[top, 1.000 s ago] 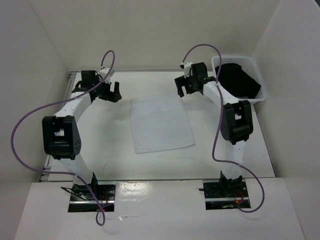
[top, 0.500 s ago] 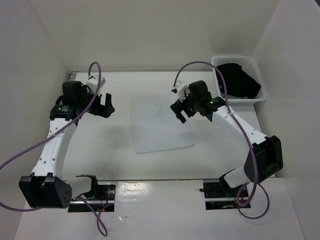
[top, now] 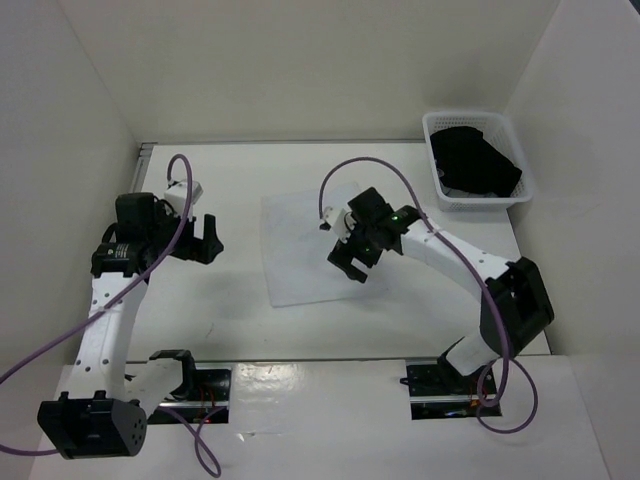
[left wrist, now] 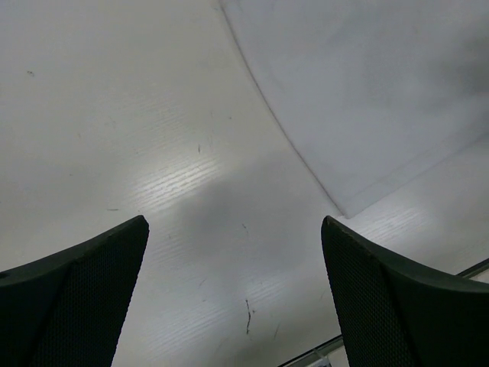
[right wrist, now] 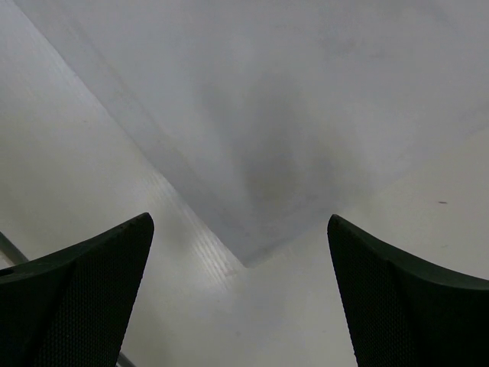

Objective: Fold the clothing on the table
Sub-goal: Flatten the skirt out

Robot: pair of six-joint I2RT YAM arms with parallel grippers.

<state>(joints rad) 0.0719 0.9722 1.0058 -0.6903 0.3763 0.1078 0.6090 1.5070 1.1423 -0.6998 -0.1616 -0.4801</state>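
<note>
Right end effector (top: 347, 268) hangs released, jaws spread wide and holding nothing, over the right half of the clothing (top: 300, 250), and its wrist view shows one corner of the fabric between the fingers. Left end effector (top: 210, 238) is likewise spread and empty, over bare worktop (top: 240, 325) just left of the clothing's left edge. Spread flat as a pale rectangle, the clothing lies in the middle of the worktop, while a white lattice basket (top: 432, 150) holding a black garment (top: 480, 160) sits at the far right corner, well apart.
</note>
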